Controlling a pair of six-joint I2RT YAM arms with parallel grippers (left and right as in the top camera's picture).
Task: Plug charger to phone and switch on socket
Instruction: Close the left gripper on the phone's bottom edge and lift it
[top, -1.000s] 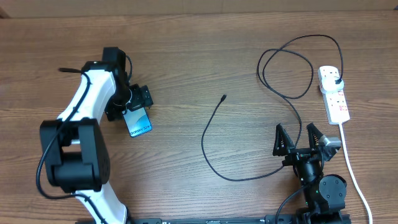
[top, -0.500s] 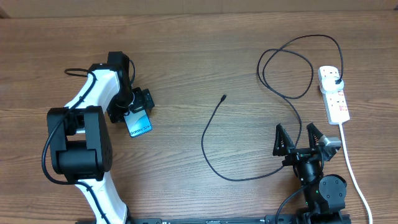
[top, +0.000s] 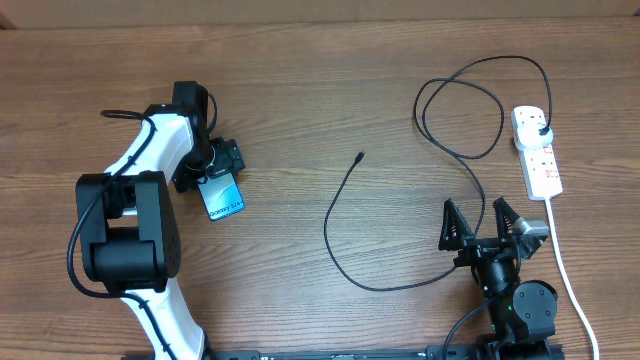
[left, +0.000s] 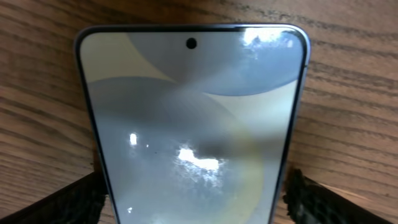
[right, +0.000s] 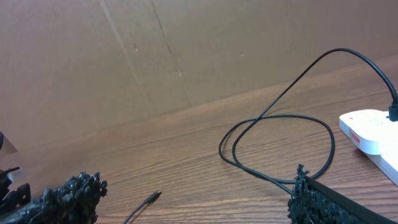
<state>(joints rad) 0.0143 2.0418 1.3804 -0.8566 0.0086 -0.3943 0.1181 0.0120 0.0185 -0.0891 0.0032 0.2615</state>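
**Phone framed by the left pincer, charger lying loose at mid-counter.** The lit phone (top: 224, 196) is seen at the 9 o'clock side of the wooden counter (top: 300, 70). It is set between the fingers (left: 74, 202) of the left pincer (top: 221, 176). The fingers are spread wide, just beside its two long edges, and whether they press on it cannot be told.

The charger (top: 327, 225) is laid well apart from the phone. Its connector tip (top: 360, 157) lies free at about 3 o'clock of the phone, with only bare wood between them. From the tip the black cable is swept toward 6 o'clock and curved across to the right pincer (top: 472, 204). Seen from overhead, it is passed between that pincer's wide, empty fingers. It is then looped toward 12 o'clock, and its plug (top: 541, 130) is seated in the socket (top: 537, 152) at the counter's 3 o'clock edge.

The socket's thick white cord (top: 566, 262) is trailed toward 6 o'clock, just beside the right arm. A brown cardboard wall (right: 155, 50) is shown behind the counter in the right wrist view.
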